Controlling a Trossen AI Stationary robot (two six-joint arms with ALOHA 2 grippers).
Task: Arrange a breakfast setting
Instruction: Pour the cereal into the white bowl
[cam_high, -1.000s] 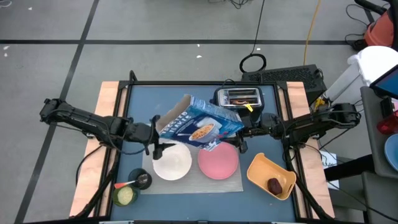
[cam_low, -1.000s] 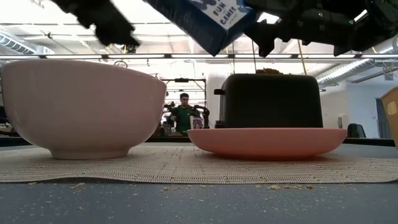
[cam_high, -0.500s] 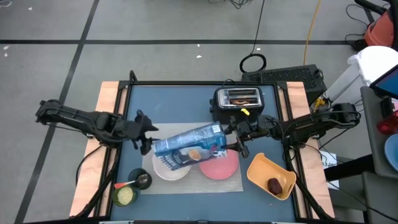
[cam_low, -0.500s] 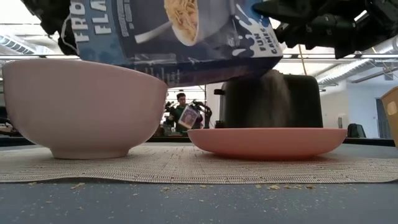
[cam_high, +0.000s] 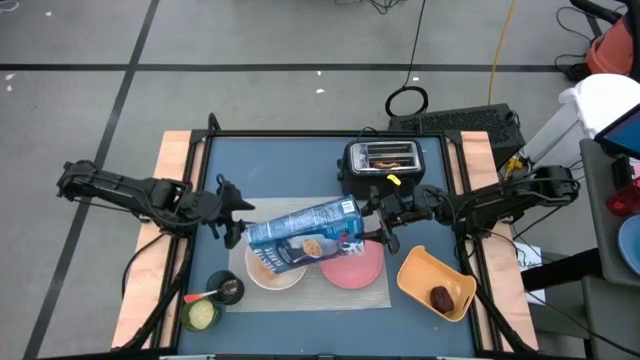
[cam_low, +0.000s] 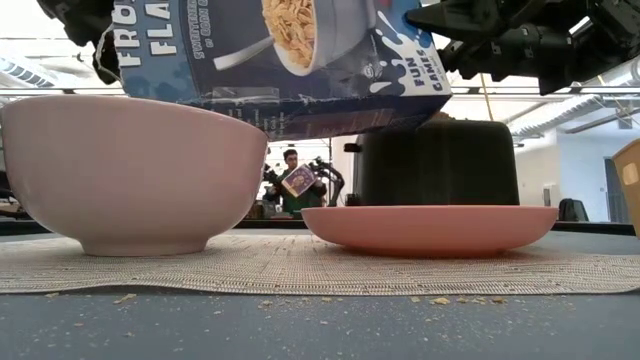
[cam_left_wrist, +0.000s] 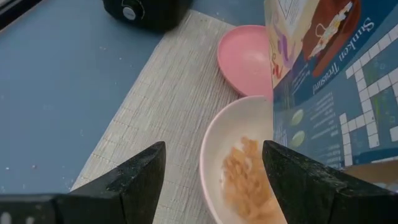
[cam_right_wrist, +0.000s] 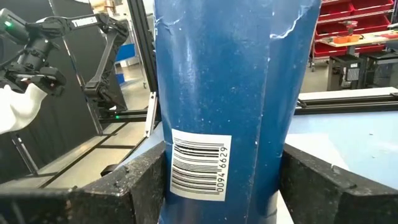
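Now pouring — my right gripper (cam_high: 372, 228) clamps blue cardboard cereal box (cam_high: 305, 231), tipped over white round bowl (cam_left_wrist: 239, 167) on grey rectangular mat (cam_left_wrist: 163, 118); flakes inside. Left gripper (cam_high: 233, 210) part open, idle beside. Pink round plate (cam_high: 354, 266) bare — toast, fruit left.

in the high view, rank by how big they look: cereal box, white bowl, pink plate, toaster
1. cereal box
2. toaster
3. pink plate and white bowl: both partly covered by the box, so unsure.
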